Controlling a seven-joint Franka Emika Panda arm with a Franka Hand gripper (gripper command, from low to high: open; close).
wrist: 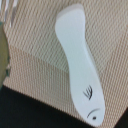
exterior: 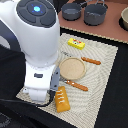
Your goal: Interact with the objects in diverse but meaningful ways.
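White fish [wrist: 77, 62] flat on woven mat [wrist: 40, 65]: looks light, rigid, slick; grip across narrow waist; claw unseen, state unknown.

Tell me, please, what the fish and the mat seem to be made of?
The fish looks like smooth, matte white plastic: an even surface, rounded edges, and an eye and fin drawn on in black. The mat looks woven, perhaps straw or fabric: fine ribbed lines run across its beige surface. Neither material is certain from the look alone.
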